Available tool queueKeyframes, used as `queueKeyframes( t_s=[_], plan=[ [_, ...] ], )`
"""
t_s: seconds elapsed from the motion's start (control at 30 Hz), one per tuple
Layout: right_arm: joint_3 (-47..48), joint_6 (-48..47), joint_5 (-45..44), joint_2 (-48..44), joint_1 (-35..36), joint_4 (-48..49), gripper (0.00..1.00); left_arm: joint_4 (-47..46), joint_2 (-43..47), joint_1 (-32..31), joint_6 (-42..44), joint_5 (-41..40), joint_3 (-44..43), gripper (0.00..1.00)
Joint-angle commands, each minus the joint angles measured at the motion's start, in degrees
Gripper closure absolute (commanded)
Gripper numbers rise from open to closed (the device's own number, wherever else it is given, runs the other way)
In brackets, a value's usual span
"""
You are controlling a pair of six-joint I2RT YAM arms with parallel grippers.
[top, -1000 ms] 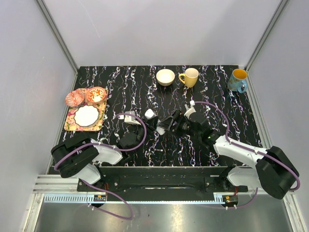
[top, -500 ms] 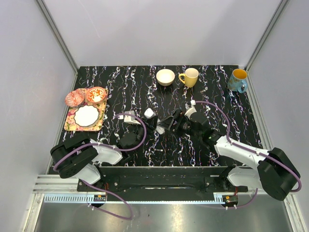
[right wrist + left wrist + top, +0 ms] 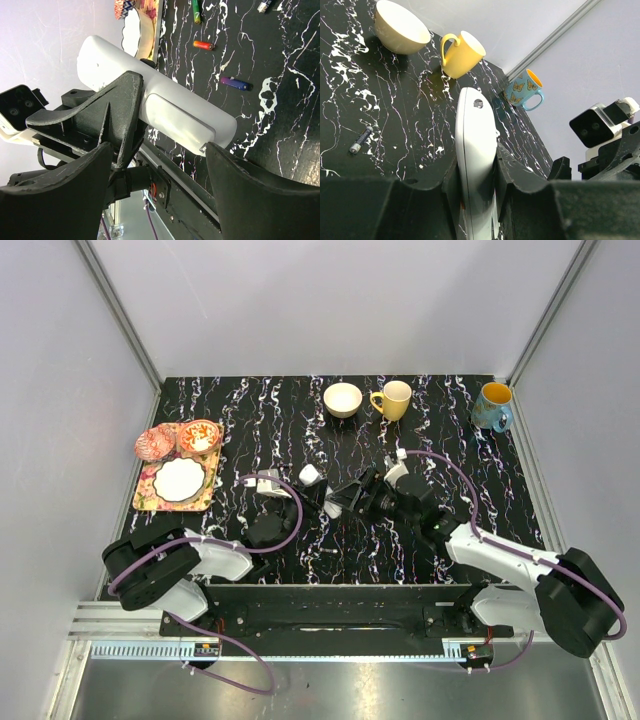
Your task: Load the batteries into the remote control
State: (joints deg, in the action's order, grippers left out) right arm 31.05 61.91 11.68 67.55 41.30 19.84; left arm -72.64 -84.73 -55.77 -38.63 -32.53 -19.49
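Since the earlier frames both arms had shifted, and only slightly. Its right gripper (image 3: 342, 496) had nudged a touch away from the left arm in the overhead view, while the left arm's elbow had shifted slightly outward. We saw the left gripper (image 3: 476, 172) clenched on the remote control (image 3: 472, 125), its two dark fingers pinching the handset's broad front and back faces and holding it, apparently, clear of the table (image 3: 280, 60). Our right gripper was released, its jaws spread wide to either side of the remote's free end in its own wrist view, touching nothing that we could make out. The batteries (image 3: 203, 45) lay loose on the marble beyond the remote, well apart from both claws: a red-orange one, a bluish battery (image 3: 235, 83) near it, and a green battery (image 3: 196, 11) farther off. A raised panel on the remote's back, which we took for the battery cover, looked shut, so we judged that loading had not begun. The danger we saw was crowding. If the right jaws closed from there, they could catch the left fingers rather than the cover. Any prying force could also twist the slim, smooth handset out of its pinch. The small round cells could roll away if brushed.
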Motion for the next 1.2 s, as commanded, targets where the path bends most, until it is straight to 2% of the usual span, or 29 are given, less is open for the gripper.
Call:
queueKeyframes(
  t_s=[0.0,1.17],
  plan=[
    [-0.1,0.9,0.4,-1.9,0.0,7.2,0.20,-0.7,-0.2,-1.0,-0.7,2.5,-0.6,1.00],
    [-10.0,1.0,1.0,6.4,-1.4,18.1,0.20,-9.9,-12.9,-1.0,-2.8,3.4,0.6,1.00]
  ],
)
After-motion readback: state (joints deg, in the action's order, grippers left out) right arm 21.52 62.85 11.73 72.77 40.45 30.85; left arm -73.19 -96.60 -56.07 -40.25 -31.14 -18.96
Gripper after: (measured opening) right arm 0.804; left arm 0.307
